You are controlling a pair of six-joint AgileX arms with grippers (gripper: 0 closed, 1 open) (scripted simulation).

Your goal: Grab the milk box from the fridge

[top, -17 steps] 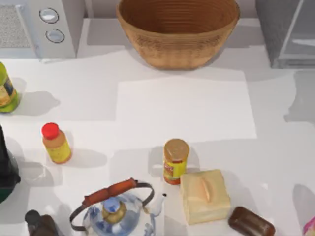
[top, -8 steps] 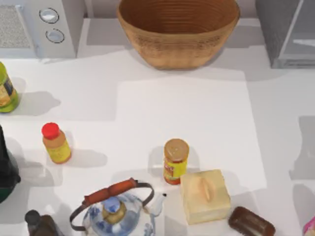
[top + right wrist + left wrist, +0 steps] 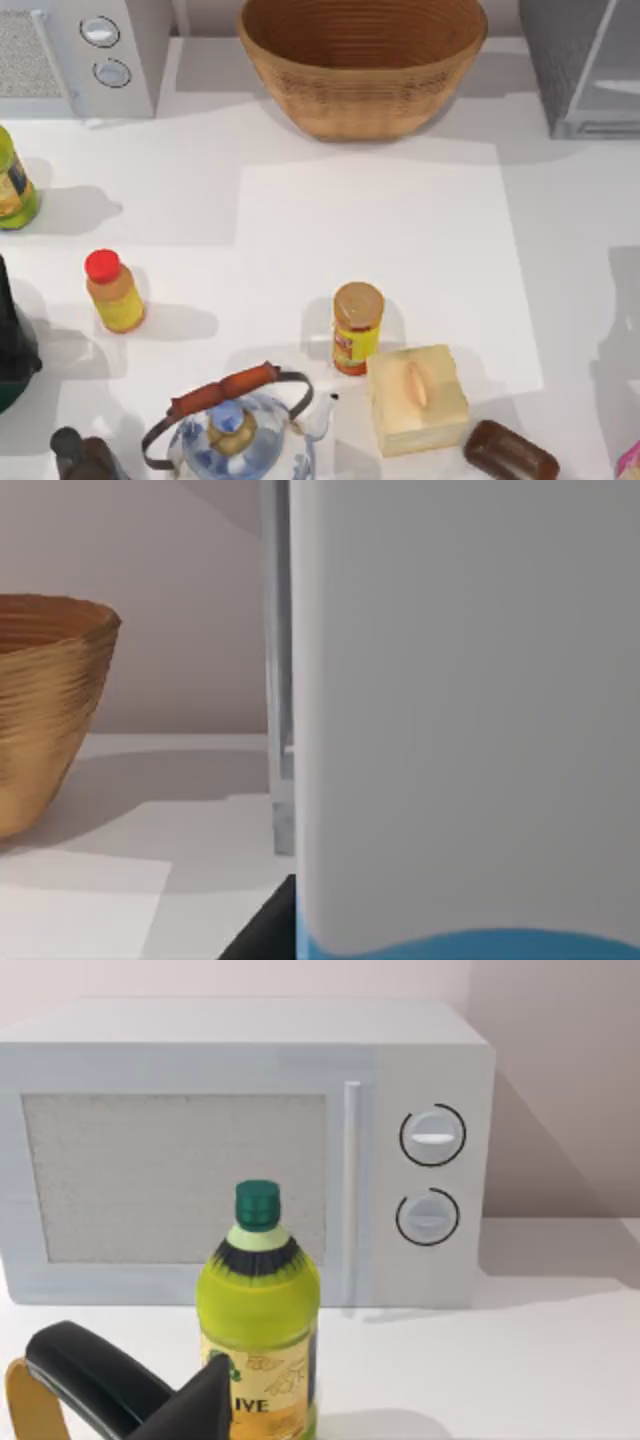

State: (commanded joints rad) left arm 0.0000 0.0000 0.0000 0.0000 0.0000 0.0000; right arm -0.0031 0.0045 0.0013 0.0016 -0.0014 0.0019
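One tall white milk box with a light blue band (image 3: pixel 465 720) sits very close in front of the right wrist camera. Just behind it, the light grey edge of the big dark grey fridge (image 3: pixel 280 730) stands up from the table. From above, that fridge (image 3: pixel 585 65) is at the far right corner of the white table (image 3: pixel 370 230).

I cannot tell if the right arm's fingers are clenched on the milk box or let go. A small dark piece shows low beside the box, but it is too little to judge. The milk box looks like it is out at the front of the fridge, or just leaving it.

To do this step well, I think the right arm should keep the box standing straight up. It should pull slowly toward the near side, away from the fridge frame, so the box does not bump it. The round woven brown basket (image 3: pixel 362 62) is near, on the fridge's left, so the arm should stay away from it too.

The left arm waits at the far left, looking at the white microwave with two round knobs (image 3: pixel 250 1150) and the yellow-green bottle with a green cap (image 3: pixel 260 1310). I cannot tell how its fingers are.
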